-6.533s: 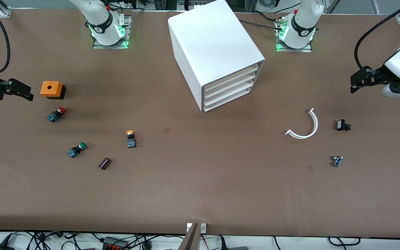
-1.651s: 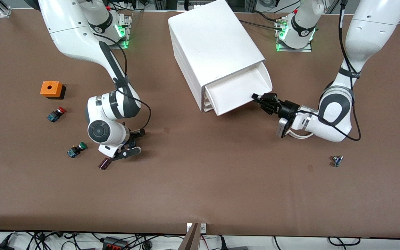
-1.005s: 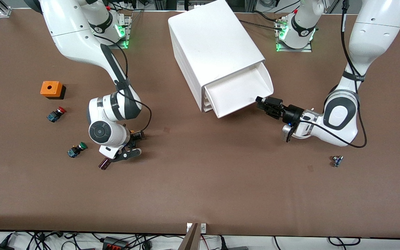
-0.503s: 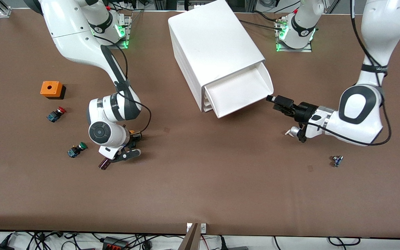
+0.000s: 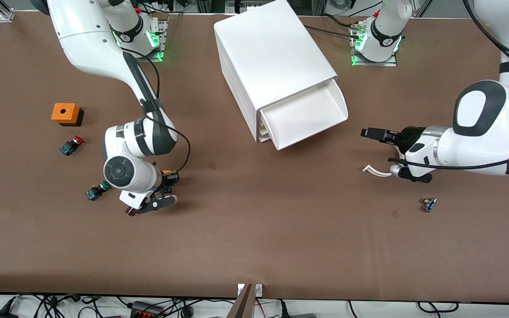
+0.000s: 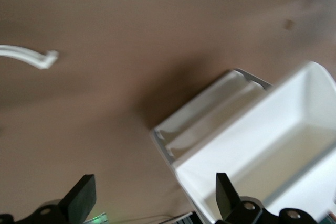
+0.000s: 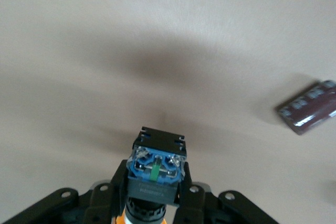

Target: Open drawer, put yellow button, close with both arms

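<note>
The white cabinet (image 5: 272, 62) stands at mid-table with its top drawer (image 5: 305, 115) pulled out and empty; the drawer also shows in the left wrist view (image 6: 273, 145). My right gripper (image 5: 168, 179) is shut on the yellow button (image 5: 165, 172) and holds it just above the table between the green button and the cabinet. In the right wrist view the gripper (image 7: 155, 187) clamps the button's black body (image 7: 156, 163), blue end pointing away. My left gripper (image 5: 369, 132) is open and empty, off the drawer front, toward the left arm's end; the left wrist view shows its fingers (image 6: 79, 203) wide apart.
An orange box (image 5: 66, 113), a red button (image 5: 72, 145) and a green button (image 5: 96, 191) lie toward the right arm's end. A dark maroon part (image 7: 310, 113) lies by the right gripper. A white curved piece (image 5: 376, 171) and a small blue part (image 5: 429, 204) lie near the left hand.
My left gripper has let go of the drawer's front and drawn back toward the left arm's end. The drawer stays open. My right hand has come down and closed on the yellow button.
</note>
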`<act>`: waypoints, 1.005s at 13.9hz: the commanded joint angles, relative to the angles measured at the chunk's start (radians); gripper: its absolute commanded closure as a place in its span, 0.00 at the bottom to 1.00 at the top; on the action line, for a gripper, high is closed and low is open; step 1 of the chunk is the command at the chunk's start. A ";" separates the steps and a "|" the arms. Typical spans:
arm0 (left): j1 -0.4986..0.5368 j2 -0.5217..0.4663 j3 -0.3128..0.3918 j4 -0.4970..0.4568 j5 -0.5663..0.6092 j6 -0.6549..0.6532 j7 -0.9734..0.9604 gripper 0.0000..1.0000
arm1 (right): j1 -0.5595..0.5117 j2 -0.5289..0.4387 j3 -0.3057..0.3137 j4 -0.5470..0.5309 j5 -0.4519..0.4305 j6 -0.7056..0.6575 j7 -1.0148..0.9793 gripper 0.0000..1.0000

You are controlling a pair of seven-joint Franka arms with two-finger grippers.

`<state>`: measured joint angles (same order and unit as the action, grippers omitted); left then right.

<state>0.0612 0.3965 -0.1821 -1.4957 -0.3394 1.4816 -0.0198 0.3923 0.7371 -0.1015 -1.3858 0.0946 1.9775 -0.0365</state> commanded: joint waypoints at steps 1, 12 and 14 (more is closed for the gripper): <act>-0.030 -0.024 -0.002 0.051 0.159 -0.006 -0.139 0.00 | -0.003 -0.001 -0.001 0.201 0.011 -0.185 -0.007 1.00; -0.018 -0.122 0.003 -0.032 0.342 0.048 -0.157 0.00 | 0.175 -0.113 0.003 0.413 0.010 -0.259 0.001 1.00; -0.018 -0.127 0.003 -0.032 0.342 0.045 -0.158 0.00 | 0.218 -0.111 0.006 0.438 0.011 -0.249 0.003 1.00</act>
<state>0.0413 0.3093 -0.1775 -1.4863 -0.0194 1.5092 -0.1684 0.5772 0.6229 -0.0879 -0.9836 0.0964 1.7312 -0.0351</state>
